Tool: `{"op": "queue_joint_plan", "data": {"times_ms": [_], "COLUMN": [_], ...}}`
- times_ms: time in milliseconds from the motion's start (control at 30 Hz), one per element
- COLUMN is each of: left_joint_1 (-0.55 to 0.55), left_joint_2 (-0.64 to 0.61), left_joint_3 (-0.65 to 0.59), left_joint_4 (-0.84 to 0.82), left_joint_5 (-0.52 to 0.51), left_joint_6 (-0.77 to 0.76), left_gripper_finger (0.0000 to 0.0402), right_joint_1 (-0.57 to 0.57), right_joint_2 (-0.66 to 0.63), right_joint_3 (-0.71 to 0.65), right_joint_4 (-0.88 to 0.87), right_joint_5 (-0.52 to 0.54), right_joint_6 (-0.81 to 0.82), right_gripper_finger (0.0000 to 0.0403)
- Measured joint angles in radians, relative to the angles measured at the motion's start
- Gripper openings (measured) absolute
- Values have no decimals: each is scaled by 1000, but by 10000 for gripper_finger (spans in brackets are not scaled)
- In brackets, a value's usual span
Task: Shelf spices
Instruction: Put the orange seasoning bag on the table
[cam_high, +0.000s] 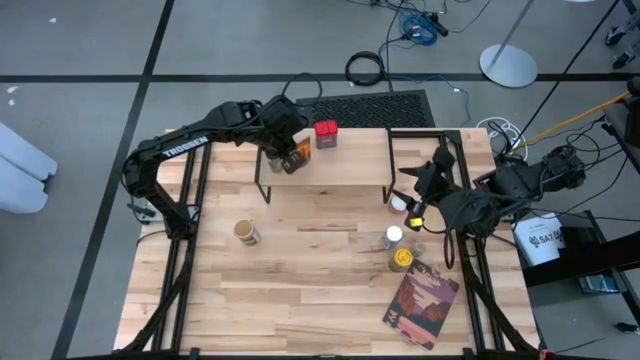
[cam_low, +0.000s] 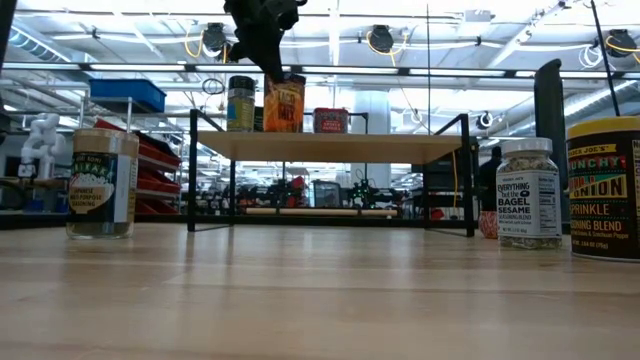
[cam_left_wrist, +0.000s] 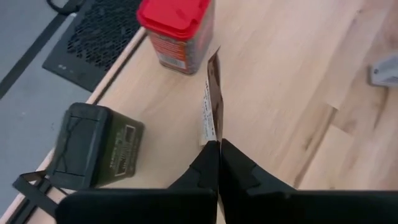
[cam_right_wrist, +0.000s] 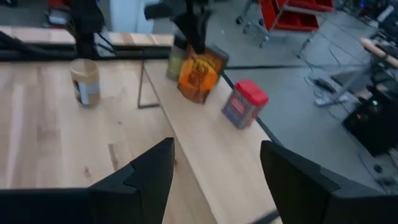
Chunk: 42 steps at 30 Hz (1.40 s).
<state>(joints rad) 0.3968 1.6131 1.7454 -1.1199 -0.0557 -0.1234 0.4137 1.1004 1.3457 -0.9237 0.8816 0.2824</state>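
Over shelf, left fingers pinch orange pouch top edge, probably steadying it upright; right fingers part open, moving above surface.

I see a pale, matt wood-plank table, a shelf of smooth pale wood on thin black metal legs, and beside the red-lidded tin a glossy orange pouch.

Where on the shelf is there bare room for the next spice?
The shelf is crowded at its left end: the left gripper pinches the orange packet between a dark jar and the red-lidded tin. From the tin rightward to the far legs, the plank is bare.
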Motion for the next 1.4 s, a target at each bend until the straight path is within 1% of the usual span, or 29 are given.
{"op": "queue_joint_plan", "data": {"times_ms": [100, 200, 267, 367, 567, 667, 833, 967, 1133, 1167, 1267, 1367, 1400], "left_joint_1": [-3, -7, -7, -7, -13, -14, -34, -53, -73, -75, -79, -85, -85], "left_joint_2": [-4, -9, -15, -29, -37, -37, -37, -37, -37, -37, -37, -37, -37], "left_joint_3": [0, 0, 0, 0, 0, 0, 0, 0, 0, 0, 0, 1, 1], "left_joint_4": [-1, -2, -3, -1, 3, 3, 4, 5, 19, 20, 24, 46, 44], "left_joint_5": [19, 25, 25, 25, 26, 46, 58, 66, 66, 66, 70, 71, 72], "left_joint_6": [4, 9, 13, 34, 54, 61, 81, 88, 105, 106, 111, 113, 113], "left_gripper_finger": [1, 1, 0, 0, 0, 0, 0, 0, 0, 0, 0, 0, 0], "right_joint_1": [-31, -86, -138, -229, -415, -493, -617, -723, -812, -821, -832, -832, -832], "right_joint_2": [0, 4, 16, 54, 183, 241, 320, 366, 426, 438, 473, 508, 517], "right_joint_3": [0, 0, 0, 0, 0, 0, 0, 0, 0, 0, 0, 0, 0], "right_joint_4": [103, 224, 302, 372, 484, 557, 641, 714, 734, 736, 759, 816, 825], "right_joint_5": [-37, -114, -189, -334, -614, -712, -835, -1003, -1197, -1224, -1260, -1322, -1328], "right_joint_6": [-97, -217, -283, -361, -456, -479, -565, -556, -529, -524, -504, -489, -479], "right_gripper_finger": [226, 226, 226, 226, 226, 226, 228, 235, 260, 266, 278, 280, 280]}}
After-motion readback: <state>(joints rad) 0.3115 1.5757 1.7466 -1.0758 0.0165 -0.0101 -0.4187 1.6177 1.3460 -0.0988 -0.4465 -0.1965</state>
